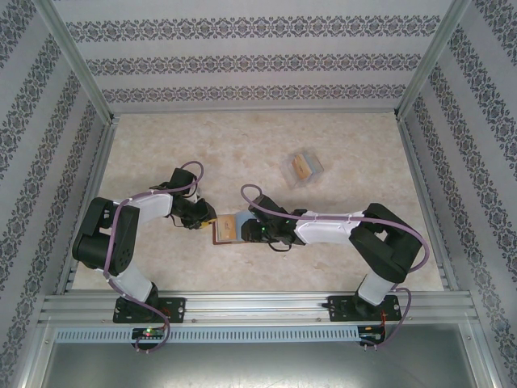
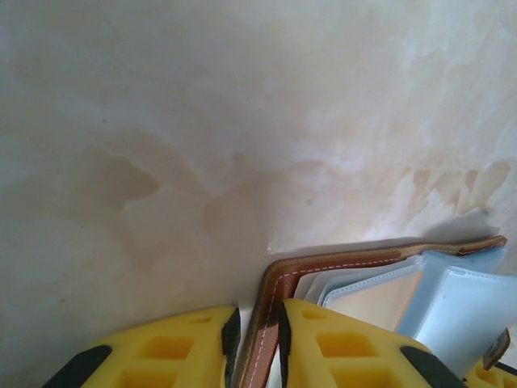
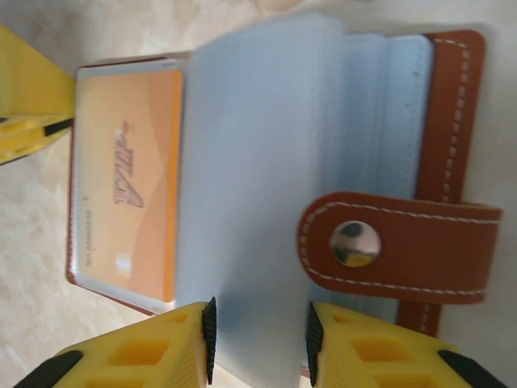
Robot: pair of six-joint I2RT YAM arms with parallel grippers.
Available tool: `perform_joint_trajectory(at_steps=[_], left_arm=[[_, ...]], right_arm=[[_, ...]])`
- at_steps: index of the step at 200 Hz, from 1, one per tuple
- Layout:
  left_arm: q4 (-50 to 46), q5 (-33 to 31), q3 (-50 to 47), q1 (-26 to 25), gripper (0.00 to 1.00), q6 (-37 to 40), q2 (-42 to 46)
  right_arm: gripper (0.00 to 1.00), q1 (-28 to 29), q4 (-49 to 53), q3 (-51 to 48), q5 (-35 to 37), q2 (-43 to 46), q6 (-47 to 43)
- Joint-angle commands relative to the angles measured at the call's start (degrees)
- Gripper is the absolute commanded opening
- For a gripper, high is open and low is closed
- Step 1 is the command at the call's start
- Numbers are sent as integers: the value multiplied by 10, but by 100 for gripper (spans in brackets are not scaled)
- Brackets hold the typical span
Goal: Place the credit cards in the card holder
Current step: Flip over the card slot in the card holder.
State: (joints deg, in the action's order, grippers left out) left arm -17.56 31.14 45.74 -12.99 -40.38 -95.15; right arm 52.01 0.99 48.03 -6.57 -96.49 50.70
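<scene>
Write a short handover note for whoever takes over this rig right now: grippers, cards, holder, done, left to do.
Left gripper: part open around the card holder's leather cover edge.
Right gripper: part open around the holder's blue-grey sleeve pages, which are fanned open.
Done: one orange card sits in a sleeve.
Left: a second card lies in the clear box beyond the arms; fetch it and sleeve it.

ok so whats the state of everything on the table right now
wallet: open, snap strap undone
orange card: tucked inside the wallet
clear box: apart from the wallet, holds a tan card
left gripper: part open around the edge of the wallet's leather cover
right gripper: part open around a blue-grey sleeve
</scene>
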Motion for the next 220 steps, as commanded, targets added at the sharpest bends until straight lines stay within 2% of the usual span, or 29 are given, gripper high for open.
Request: perform_joint_trajectory(at_steps=[1, 115, 220], left_arm=[[70, 22, -15, -19, 24, 8, -52], [73, 25, -18, -17, 26, 6, -19], [74, 19, -21, 12, 41, -4, 41]], right_arm=[[38, 0, -46, -4, -14, 12, 3], [38, 2, -130, -12, -32, 14, 26], [43, 11, -199, -5, -61, -27, 46]])
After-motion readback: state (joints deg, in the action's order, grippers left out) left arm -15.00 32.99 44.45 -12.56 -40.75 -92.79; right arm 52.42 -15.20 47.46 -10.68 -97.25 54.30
